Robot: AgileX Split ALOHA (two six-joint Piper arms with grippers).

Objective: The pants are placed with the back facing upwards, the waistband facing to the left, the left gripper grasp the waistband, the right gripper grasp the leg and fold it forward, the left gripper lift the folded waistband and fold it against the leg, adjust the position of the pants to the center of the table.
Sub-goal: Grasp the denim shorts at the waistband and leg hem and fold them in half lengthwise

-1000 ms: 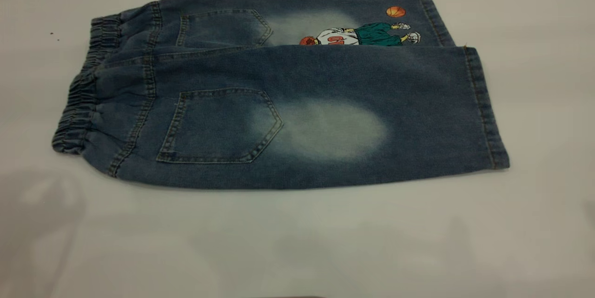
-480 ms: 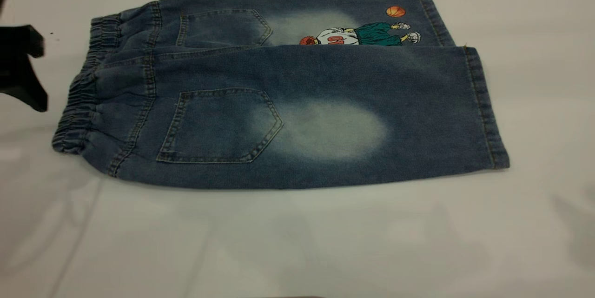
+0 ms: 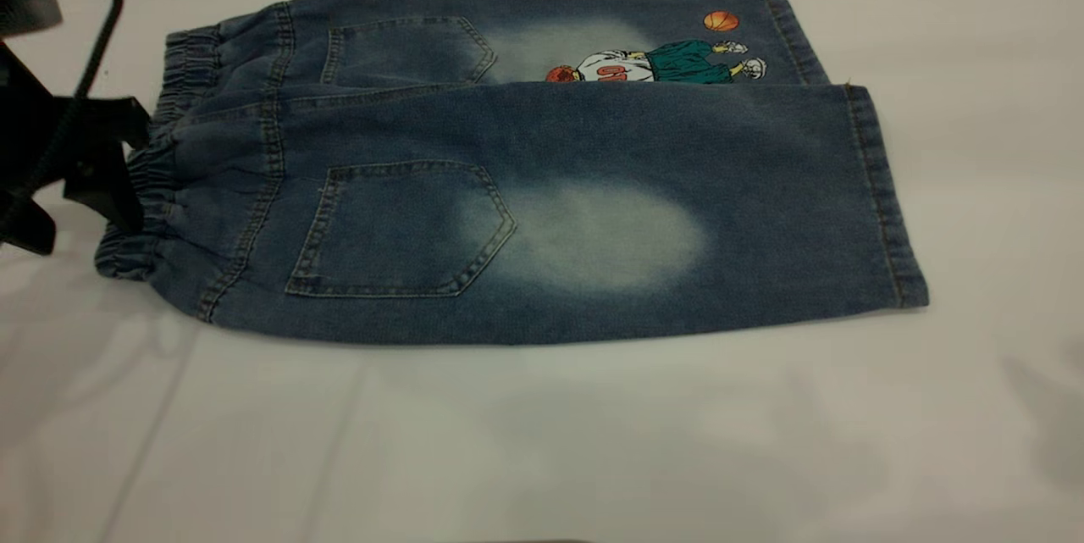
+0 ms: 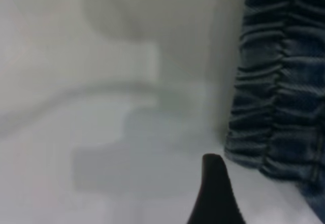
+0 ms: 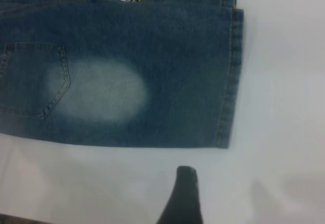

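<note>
The blue denim pants (image 3: 525,170) lie flat on the white table (image 3: 542,441), back pockets up. The gathered waistband (image 3: 144,187) is at the left. The near leg (image 3: 644,221), with a pale oval patch, partly overlaps the far leg, where the basketball-player print (image 3: 660,64) shows. My left gripper (image 3: 89,213) is open just left of the waistband (image 4: 279,82). One of its fingers (image 4: 214,188) is over bare table close beside the band, holding nothing. My right gripper (image 5: 229,188) is open above bare table on the near side of the leg's hem (image 5: 231,76), out of the exterior view.
A black cable (image 3: 97,26) loops above the left arm at the table's left edge. Bare tabletop surrounds the pants, widest toward the near edge and to the right of the hems (image 3: 885,196).
The left gripper came in from the left edge and moved right until it reached the waistband. The pants have not shifted.
</note>
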